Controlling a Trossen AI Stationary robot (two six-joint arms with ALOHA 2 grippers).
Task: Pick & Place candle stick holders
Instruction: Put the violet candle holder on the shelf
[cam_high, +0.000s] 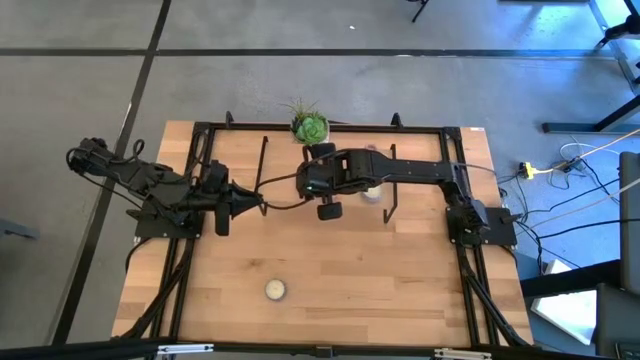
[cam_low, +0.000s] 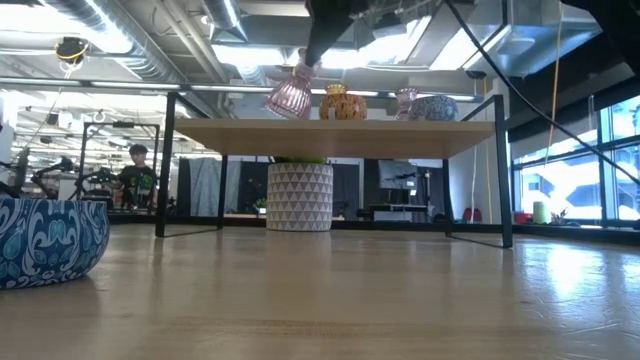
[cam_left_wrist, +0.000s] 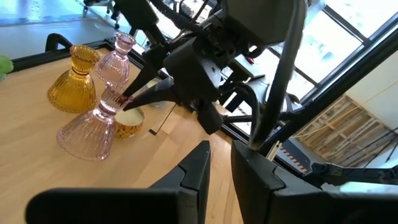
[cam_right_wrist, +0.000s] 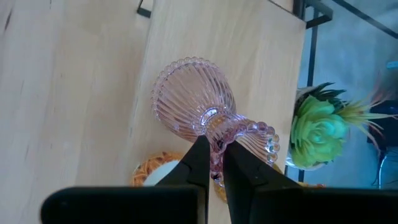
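A pink holder (cam_right_wrist: 198, 107) is pinched at the neck by the right gripper (cam_right_wrist: 212, 163) above the shelf (cam_low: 340, 133); lowering upright is called for next. The left gripper (cam_left_wrist: 219, 167), nearly closed and empty, is parked aside.

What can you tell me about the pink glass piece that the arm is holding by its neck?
The pink glass holder is translucent, ribbed, with a bulbous beaded-edged base, a narrow neck and a flared beaded rim. The right pincer is shut on its neck. In the low view it hangs tilted at the raised wooden shelf, apparently just off it. Behind it stand an amber holder, another pink one and a low orange-patterned one.
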